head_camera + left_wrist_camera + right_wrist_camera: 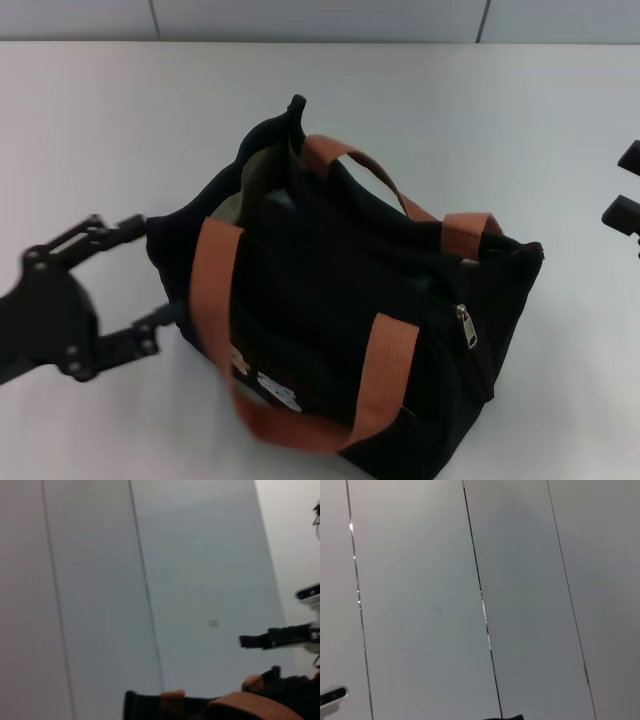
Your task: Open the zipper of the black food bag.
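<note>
The black food bag (pixel 340 290) stands at the table's centre, turned at an angle. One orange-brown handle (pixel 300 425) has flopped over the front and the other (pixel 385 180) arches at the back. The zipper (pixel 290 150) runs along the top rim, which gapes at the far-left end and shows pale lining (pixel 250 185). A silver pull tab (pixel 467 325) lies near the bag's right end. My left gripper (pixel 150 275) is open, with its fingers reaching the bag's left end. My right gripper (pixel 625 185) is open at the right edge, well clear of the bag. The bag's top (pixel 240 707) shows low in the left wrist view.
The white table (pixel 100 120) spreads around the bag, with a grey panelled wall (pixel 320 18) behind it. The right wrist view shows mostly that wall (pixel 480 600). The right arm's gripper (pixel 265 639) also appears far off in the left wrist view.
</note>
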Available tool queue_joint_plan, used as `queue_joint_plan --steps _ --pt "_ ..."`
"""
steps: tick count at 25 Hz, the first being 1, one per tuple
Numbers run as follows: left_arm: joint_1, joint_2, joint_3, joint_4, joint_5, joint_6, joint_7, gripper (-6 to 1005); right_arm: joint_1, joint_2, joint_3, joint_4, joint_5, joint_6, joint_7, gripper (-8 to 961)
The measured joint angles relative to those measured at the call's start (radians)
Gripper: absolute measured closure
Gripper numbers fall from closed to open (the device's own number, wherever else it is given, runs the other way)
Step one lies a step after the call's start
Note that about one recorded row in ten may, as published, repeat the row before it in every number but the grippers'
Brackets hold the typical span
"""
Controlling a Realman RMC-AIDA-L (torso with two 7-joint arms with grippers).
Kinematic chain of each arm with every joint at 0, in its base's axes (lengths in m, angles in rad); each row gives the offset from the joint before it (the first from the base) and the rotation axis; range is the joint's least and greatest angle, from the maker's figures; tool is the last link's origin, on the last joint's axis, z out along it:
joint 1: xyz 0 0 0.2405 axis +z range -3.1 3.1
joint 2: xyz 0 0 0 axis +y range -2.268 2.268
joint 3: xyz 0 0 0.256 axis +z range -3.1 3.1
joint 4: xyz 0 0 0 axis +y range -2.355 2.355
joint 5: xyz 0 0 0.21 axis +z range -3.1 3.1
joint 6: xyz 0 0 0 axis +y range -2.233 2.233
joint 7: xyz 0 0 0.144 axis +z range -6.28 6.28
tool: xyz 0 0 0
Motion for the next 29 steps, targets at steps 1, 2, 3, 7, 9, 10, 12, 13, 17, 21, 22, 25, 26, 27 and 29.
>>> queue_joint_plan --steps 1,2,3,7,9,10,12,13,17,21,22,25,26,27,29 --pt "0.009 0.001 -0.035 0.001 0.021 0.001 0.002 181 -0.001 0.000 0.000 0.000 0.000 0.000 0.000 216" --pt "0.020 0.001 -0.068 0.006 0.042 0.002 0.006 181 -0.001 -0.001 0.000 0.000 0.000 -0.001 0.000 215" --pt "0.029 0.002 -0.089 0.015 0.059 0.002 0.006 181 -0.001 -0.001 0.000 0.000 0.000 -0.003 0.000 213" --pt "0.054 0.009 -0.145 0.032 0.100 0.006 -0.007 181 -0.001 -0.002 -0.004 0.000 0.001 -0.030 -0.015 208" --pt "0.061 0.016 -0.163 0.029 0.104 0.015 -0.017 181 0.001 -0.005 -0.009 0.000 -0.003 -0.061 -0.031 205" --pt "0.065 0.021 -0.174 0.029 0.107 0.033 -0.030 181 0.003 -0.008 -0.018 -0.001 -0.009 -0.081 -0.037 204" --pt "0.072 0.039 -0.190 0.039 0.112 0.111 -0.073 181 0.016 -0.015 -0.063 -0.002 -0.030 -0.120 -0.047 201" --pt "0.072 0.039 -0.190 0.039 0.112 0.111 -0.073 181 0.023 -0.016 -0.092 -0.003 -0.039 -0.131 -0.048 200" --pt "0.052 0.025 -0.186 0.121 0.180 0.191 -0.150 181 0.064 -0.011 -0.221 -0.012 -0.073 -0.135 -0.019 194" --pt "0.001 -0.020 -0.199 0.189 0.298 0.184 -0.238 181 0.097 0.013 -0.260 -0.049 -0.139 -0.091 0.044 189" --pt "-0.023 -0.028 -0.203 0.182 0.325 0.183 -0.250 181 0.102 0.014 -0.264 -0.052 -0.145 -0.085 0.053 187" --pt "-0.052 -0.035 -0.211 0.168 0.343 0.180 -0.259 181 0.110 0.016 -0.269 -0.052 -0.143 -0.079 0.077 164" --pt "-0.054 -0.035 -0.214 0.168 0.342 0.180 -0.258 181 0.110 0.016 -0.269 -0.054 -0.143 -0.079 0.080 153" --pt "-0.054 -0.036 -0.217 0.168 0.341 0.180 -0.257 181 0.110 0.016 -0.268 -0.056 -0.143 -0.079 0.081 142" --pt "-0.053 -0.039 -0.224 0.168 0.341 0.180 -0.255 181 0.109 0.016 -0.266 -0.056 -0.142 -0.080 0.081 120"
